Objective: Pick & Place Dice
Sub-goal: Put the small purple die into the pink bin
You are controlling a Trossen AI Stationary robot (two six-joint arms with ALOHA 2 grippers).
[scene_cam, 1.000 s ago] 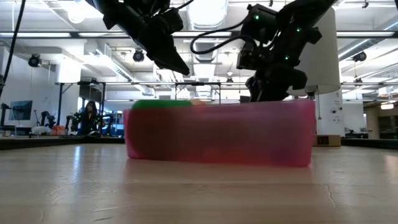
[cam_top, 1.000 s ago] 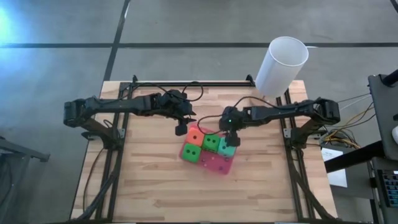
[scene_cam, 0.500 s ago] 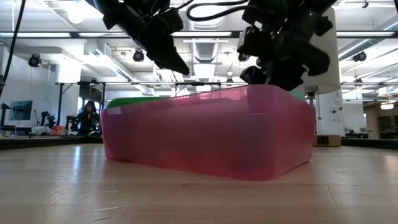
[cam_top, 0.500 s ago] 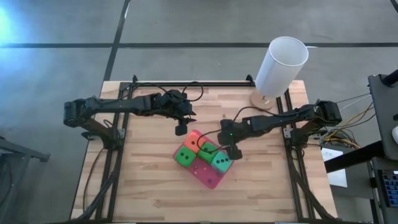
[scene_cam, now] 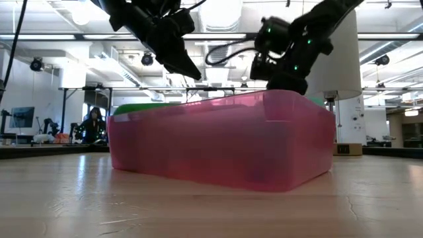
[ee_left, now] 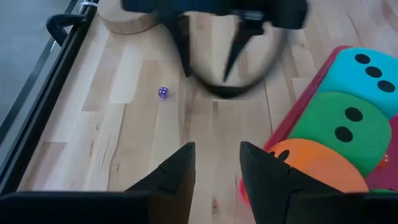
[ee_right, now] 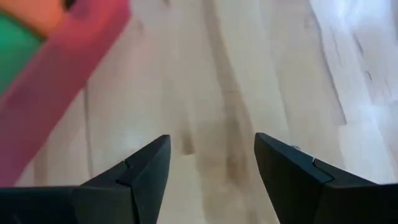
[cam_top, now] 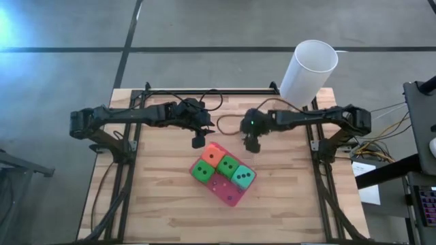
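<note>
Four dice lie close together on the pink pad (cam_top: 230, 194): an orange one (cam_top: 212, 155), a green one (cam_top: 228, 165), a teal one (cam_top: 242, 177) and a second green one (cam_top: 201, 171). My left gripper (cam_top: 198, 141) hangs open just beyond the pad's far left corner, with bare table between its fingers (ee_left: 216, 168). My right gripper (cam_top: 251, 144) stands open above the table on the far right side of the pad, also with only bare wood between its fingers (ee_right: 211, 168). The low view shows the pad's pink side (scene_cam: 218, 149) with both grippers above it.
A tall white cylinder (cam_top: 308, 71) stands at the table's far right corner. A tiny purple cube (ee_left: 163, 93) lies on the wood beyond my left gripper. Black frame rails (cam_top: 122, 184) run along the table's left and right edges. Bare wood lies near the front edge.
My right gripper went from above the teal die toward the near edge, then drew back toward the far edge, off the pad. The pad with its dice turned about and slid a little toward the near edge, then stayed put.
</note>
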